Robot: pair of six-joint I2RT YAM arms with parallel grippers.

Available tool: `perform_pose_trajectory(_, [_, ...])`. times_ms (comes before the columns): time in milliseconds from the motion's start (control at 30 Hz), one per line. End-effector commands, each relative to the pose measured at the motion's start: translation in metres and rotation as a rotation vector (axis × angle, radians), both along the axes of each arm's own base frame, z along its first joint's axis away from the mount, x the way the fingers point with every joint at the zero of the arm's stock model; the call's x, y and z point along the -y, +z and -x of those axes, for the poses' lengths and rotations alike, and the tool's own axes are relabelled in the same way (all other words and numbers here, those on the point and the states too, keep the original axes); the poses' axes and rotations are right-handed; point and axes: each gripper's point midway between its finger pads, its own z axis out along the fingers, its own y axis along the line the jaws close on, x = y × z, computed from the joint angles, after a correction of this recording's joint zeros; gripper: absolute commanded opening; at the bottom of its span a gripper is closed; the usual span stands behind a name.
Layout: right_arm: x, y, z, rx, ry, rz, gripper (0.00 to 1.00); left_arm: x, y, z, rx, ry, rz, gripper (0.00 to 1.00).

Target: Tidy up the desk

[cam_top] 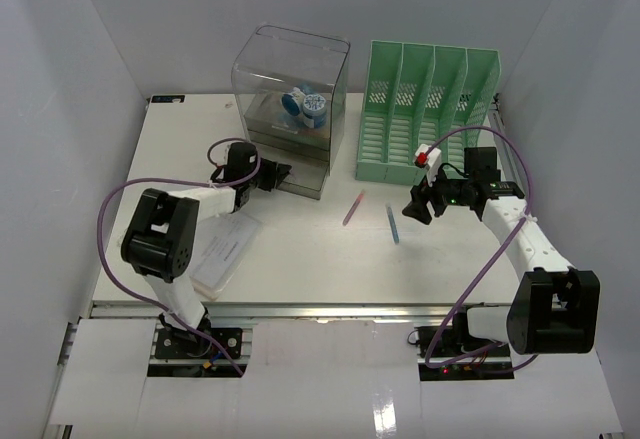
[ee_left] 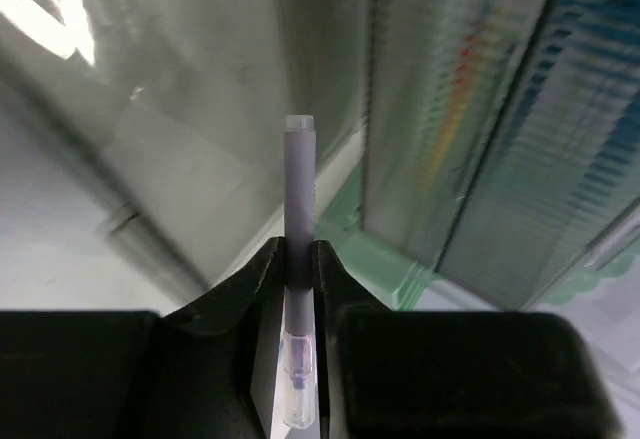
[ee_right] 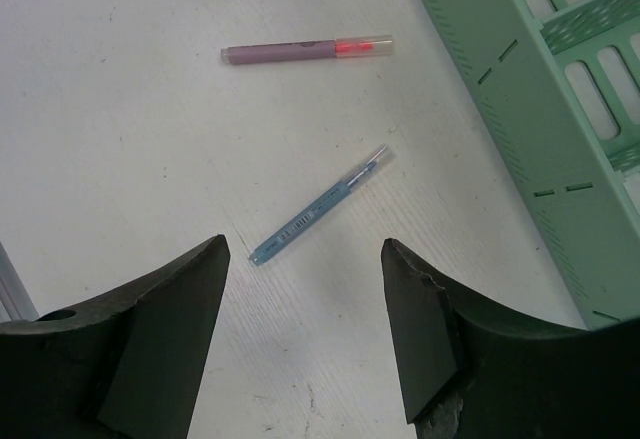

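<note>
My left fingers [ee_left: 240,294] pinch a grey-purple pen [ee_left: 299,199]. My right fingers [ee_right: 160,339] hang spread above a blue pen [ee_right: 318,205] on the surface [ee_right: 120,139].

Nothing written can be read with certainty. The blue pen [ee_right: 318,207], lying on the desk [ee_right: 120,139] just in front of the green file rack [ee_right: 540,109], has a short line of dark print along its barrel, too small to make out. The sheets of paper [cam_top: 225,249], well to the left of the rack, show faint printed lines, equally illegible.
</note>
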Motion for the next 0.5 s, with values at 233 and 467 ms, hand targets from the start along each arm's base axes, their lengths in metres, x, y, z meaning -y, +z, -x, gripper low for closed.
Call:
perform_pose_trajectory(233, [0.000, -0.019, -0.001, -0.132, -0.021, -0.005, 0.70, -0.005, 0.041, -0.030, 0.101, 0.079, 0.094, 0.60])
perform_pose_trajectory(467, [-0.007, -0.032, -0.002, -0.177, -0.065, 0.032, 0.70, -0.021, 0.075, -0.018, 0.264, 0.005, -0.013, 0.73])
